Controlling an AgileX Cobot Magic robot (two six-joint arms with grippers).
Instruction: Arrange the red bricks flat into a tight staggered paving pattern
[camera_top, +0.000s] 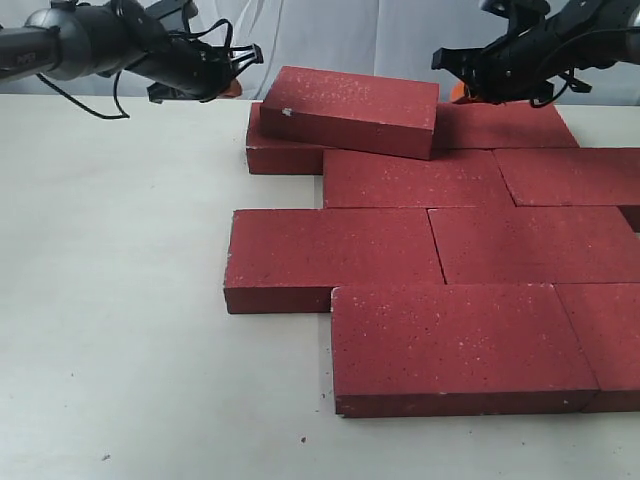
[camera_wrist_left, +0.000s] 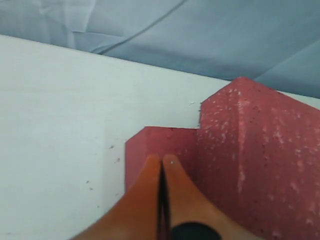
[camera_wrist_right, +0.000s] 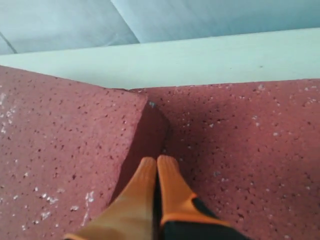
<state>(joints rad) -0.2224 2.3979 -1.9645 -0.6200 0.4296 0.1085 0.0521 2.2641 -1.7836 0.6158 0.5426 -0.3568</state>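
Several dark-red bricks lie flat in staggered rows on the white table (camera_top: 120, 300). One brick (camera_top: 350, 110) rests tilted on top of the back-left flat brick (camera_top: 283, 155). My left gripper (camera_top: 232, 88) hovers just left of that tilted brick, orange fingers shut and empty; its wrist view shows the tilted brick (camera_wrist_left: 260, 160) and the lower brick (camera_wrist_left: 160, 142) ahead of the gripper (camera_wrist_left: 161, 160). My right gripper (camera_top: 462, 92) is shut and empty at the tilted brick's right end, above the back-right brick (camera_top: 505, 125).
A pale blue-grey cloth backdrop (camera_top: 340, 30) hangs behind the table. The bricks reach the exterior view's right edge, and bare table lies to the left and in front of them.
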